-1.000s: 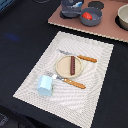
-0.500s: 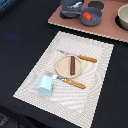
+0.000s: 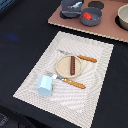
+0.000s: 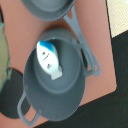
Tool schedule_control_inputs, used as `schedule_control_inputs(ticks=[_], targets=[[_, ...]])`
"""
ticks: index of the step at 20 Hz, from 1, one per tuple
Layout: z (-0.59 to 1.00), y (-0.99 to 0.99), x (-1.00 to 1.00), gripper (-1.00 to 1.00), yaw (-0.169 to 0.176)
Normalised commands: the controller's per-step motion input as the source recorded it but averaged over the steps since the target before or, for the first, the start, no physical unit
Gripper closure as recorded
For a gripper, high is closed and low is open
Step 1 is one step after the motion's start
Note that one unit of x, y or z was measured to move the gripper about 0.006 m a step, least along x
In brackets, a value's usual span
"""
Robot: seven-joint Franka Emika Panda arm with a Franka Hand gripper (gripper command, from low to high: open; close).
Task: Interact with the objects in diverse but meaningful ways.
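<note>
On the brown board (image 3: 107, 25) at the back, a grey pot (image 3: 66, 11) holds a small white and blue toy fish. Beside it a red tomato (image 3: 88, 15) lies in a grey saucepan (image 3: 95, 20). The wrist view looks straight down into the pot (image 4: 35, 97) with the toy fish lying on its floor, and the saucepan's long handle (image 4: 82, 42) crosses its rim. A brown sausage (image 3: 73, 63) rests on a round plate (image 3: 65, 69) on the placemat. A light-blue cup (image 3: 44, 85) stands near the mat's front corner. No gripper shows in either view.
A fork (image 3: 80, 57) and a knife (image 3: 72, 82) with orange handles flank the plate on the striped placemat (image 3: 95, 95). A bowl (image 3: 123, 17) sits at the board's edge on the exterior view's right. A black disc (image 4: 10, 97) and a green shape (image 4: 2, 50) lie beside the pot.
</note>
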Motion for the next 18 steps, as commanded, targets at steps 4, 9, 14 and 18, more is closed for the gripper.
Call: schedule_control_inputs(ticks=[4, 9, 14, 18], targets=[[-0.25, -0.68, 0.67, -1.0, -0.066], [-0.26, -0.67, 0.55, -1.0, -0.076], [-0.29, -0.61, 0.49, -1.0, -0.081], [-0.3, -0.55, 0.45, -1.0, -0.081]])
